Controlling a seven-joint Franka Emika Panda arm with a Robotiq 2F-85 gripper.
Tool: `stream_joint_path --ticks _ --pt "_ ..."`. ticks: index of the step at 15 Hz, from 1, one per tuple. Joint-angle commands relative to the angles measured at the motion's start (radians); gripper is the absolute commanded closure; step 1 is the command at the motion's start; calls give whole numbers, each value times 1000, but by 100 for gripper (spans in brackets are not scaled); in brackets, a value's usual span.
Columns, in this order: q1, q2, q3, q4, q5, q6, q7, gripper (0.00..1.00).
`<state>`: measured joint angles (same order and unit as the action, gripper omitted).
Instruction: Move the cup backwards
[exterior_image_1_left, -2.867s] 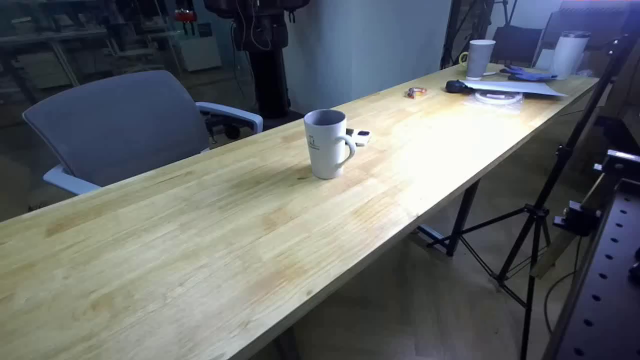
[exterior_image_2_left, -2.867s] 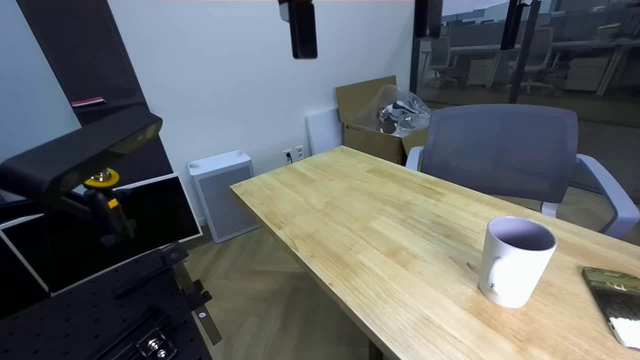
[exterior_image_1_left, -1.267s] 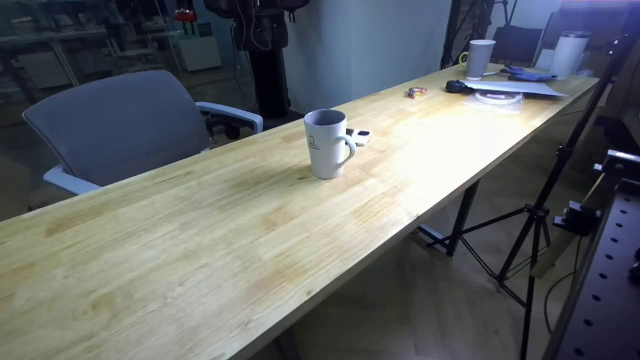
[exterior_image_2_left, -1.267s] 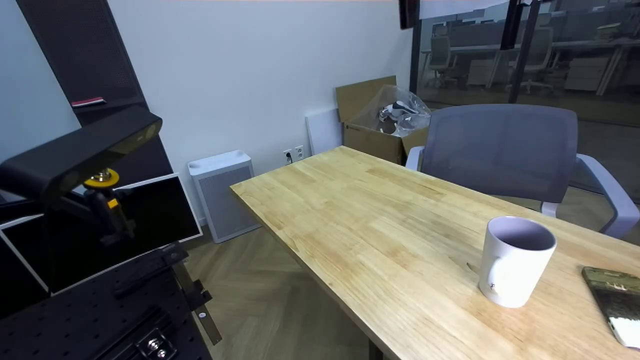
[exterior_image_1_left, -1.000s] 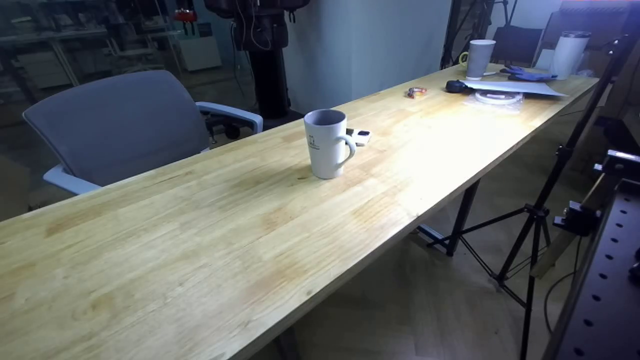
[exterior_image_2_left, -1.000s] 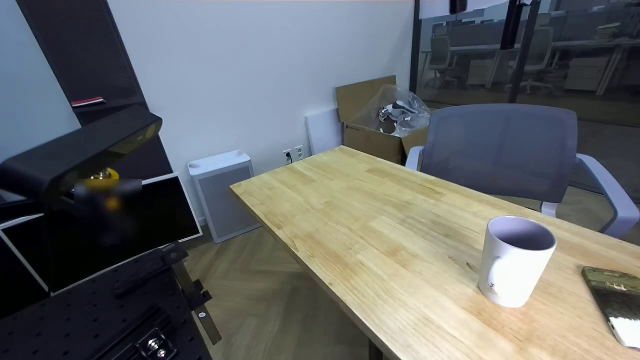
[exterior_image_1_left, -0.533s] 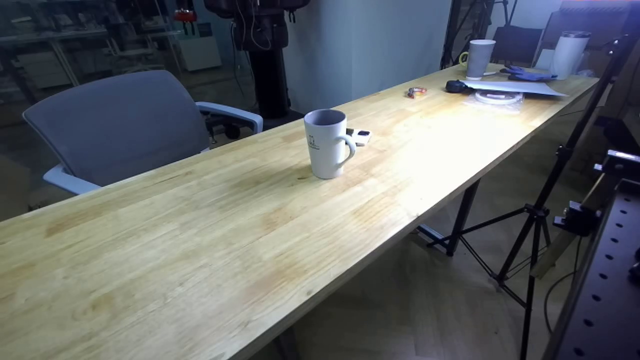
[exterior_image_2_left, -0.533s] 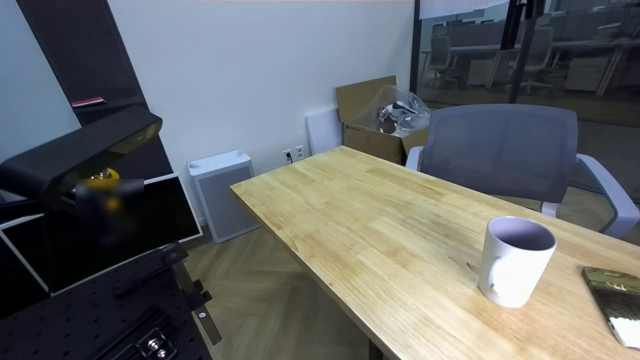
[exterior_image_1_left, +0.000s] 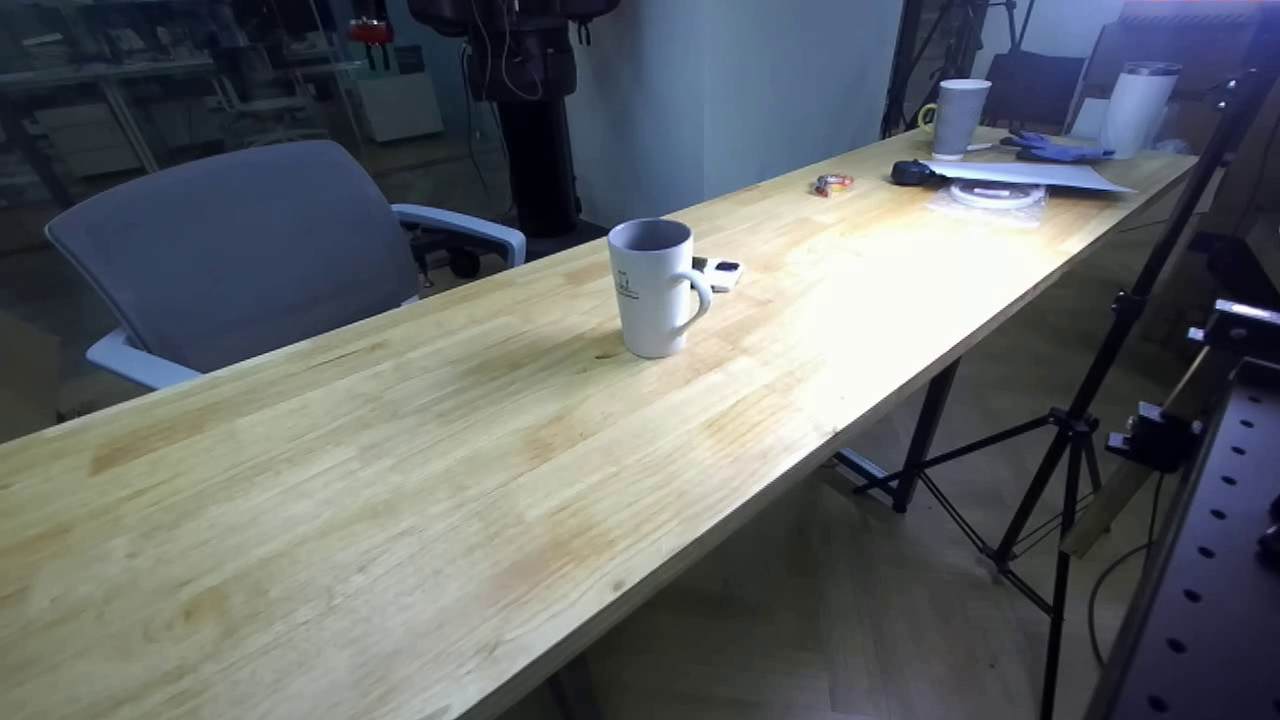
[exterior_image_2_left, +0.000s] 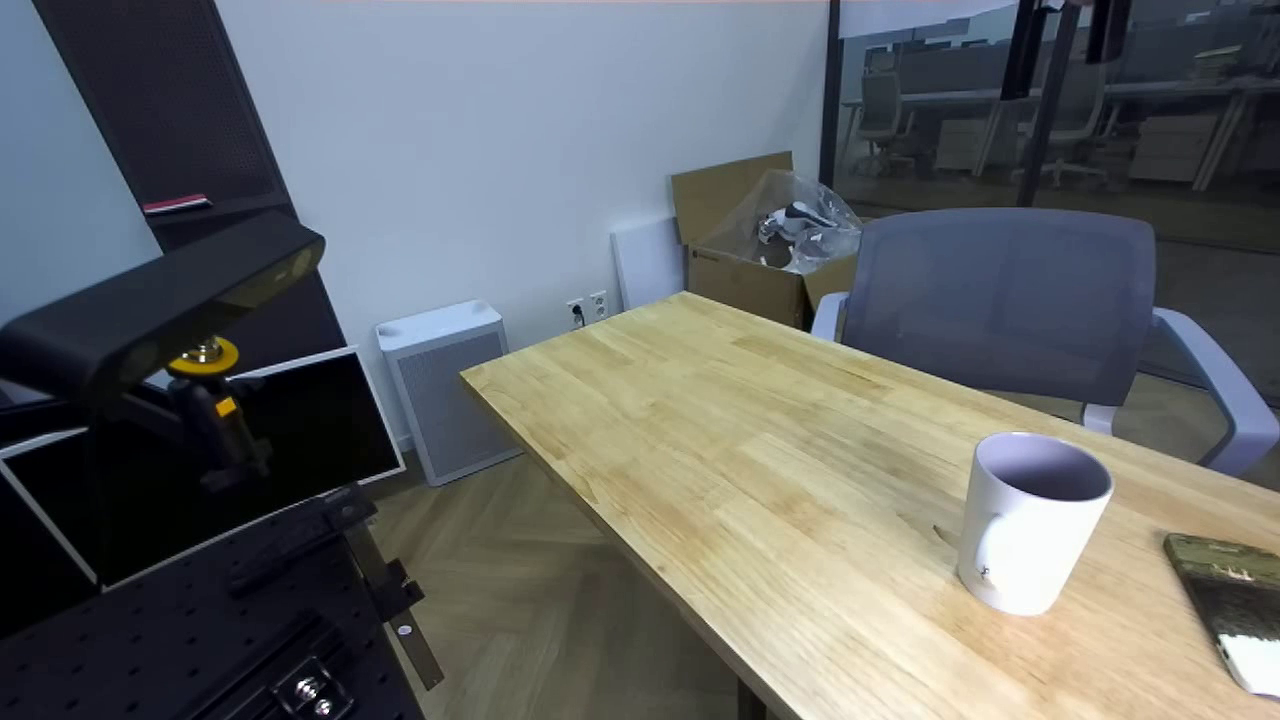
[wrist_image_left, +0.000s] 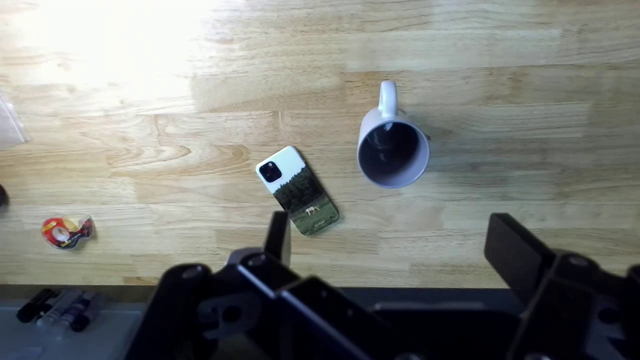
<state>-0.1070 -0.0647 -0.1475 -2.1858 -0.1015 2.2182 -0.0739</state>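
Spread wide and empty, the black two-fingered tool (wrist_image_left: 390, 239) points down from above the long, pale wooden table (exterior_image_2_left: 700, 450), well apart from the upright, glossy grey-white cylindrical cup (wrist_image_left: 391, 150).

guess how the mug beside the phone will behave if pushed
The mug tapers to a narrower base, so a high push might tip it. Smooth sides may prove slippery. If toppled, the handle would probably limit rolling.
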Motion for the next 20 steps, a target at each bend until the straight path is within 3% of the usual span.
stream_joint_path --ticks 1,15,20 --pt "-7 0 7 2 1 -3 -1 0" --pt "-8 0 7 3 1 -4 -1 0" --pt "-1 78 21 58 -19 9 34 0"
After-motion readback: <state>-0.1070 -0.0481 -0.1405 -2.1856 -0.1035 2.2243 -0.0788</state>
